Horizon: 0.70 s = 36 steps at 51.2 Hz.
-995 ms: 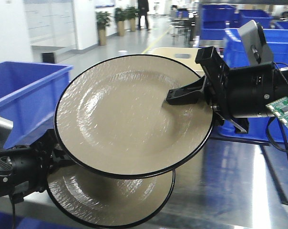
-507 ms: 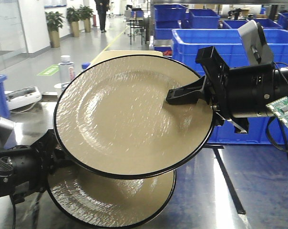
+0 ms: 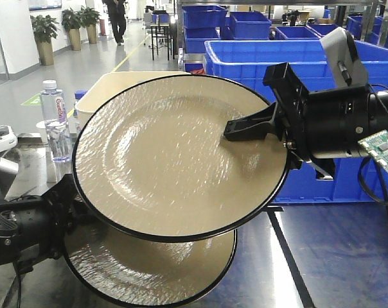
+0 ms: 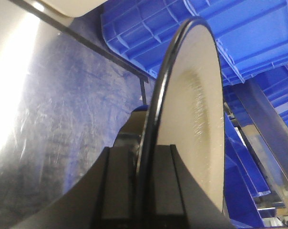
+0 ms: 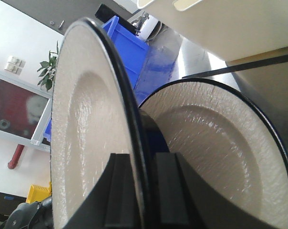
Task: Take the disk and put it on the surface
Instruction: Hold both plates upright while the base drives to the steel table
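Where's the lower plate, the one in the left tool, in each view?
Front: lower plate, bottom centre, partly behind the upper plate.
Left wrist: the plate edge-on at centre, clamped in the left tool.
Right wrist: the plate fills the right half, face showing.
Shared landmark: the blue crates.

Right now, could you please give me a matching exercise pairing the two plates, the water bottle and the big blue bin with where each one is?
1 upper plate
2 lower plate
3 water bottle
4 blue bin

A upright at the far left
B clamped in the left gripper
C in the background behind the right gripper
D clamped in the right gripper

Pairs: 1-D, 2-B, 3-A, 4-C.
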Available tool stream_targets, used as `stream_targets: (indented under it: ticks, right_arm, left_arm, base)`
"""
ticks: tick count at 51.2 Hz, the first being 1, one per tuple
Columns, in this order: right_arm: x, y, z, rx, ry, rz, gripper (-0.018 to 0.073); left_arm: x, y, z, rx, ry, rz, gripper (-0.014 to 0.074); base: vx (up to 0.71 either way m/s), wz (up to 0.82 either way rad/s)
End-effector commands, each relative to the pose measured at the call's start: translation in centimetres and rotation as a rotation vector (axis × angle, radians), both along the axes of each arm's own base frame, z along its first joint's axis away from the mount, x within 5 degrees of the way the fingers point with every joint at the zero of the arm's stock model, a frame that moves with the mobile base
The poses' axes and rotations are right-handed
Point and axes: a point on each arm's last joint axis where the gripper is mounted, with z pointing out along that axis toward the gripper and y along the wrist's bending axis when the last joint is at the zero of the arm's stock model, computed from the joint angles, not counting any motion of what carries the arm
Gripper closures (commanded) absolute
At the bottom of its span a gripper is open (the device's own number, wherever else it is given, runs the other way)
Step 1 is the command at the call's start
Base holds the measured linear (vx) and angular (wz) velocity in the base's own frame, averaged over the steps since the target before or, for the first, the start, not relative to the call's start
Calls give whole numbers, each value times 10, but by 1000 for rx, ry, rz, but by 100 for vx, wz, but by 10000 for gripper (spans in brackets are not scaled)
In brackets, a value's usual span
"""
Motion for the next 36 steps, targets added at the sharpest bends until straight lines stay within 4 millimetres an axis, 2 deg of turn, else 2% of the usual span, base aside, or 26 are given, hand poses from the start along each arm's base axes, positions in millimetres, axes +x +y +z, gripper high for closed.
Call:
stream_targets:
  ticks: [1,36]
  right_arm:
    - [-12,-4,34,138,-89,-43,566]
    - [-12,-4,34,138,-89,-43,566]
  left_arm:
    - [-6,-1,25,-107,-46,21,595]
    - [-6,-1,25,-107,-46,21,595]
  base:
    - [9,-3]
    - [6,1]
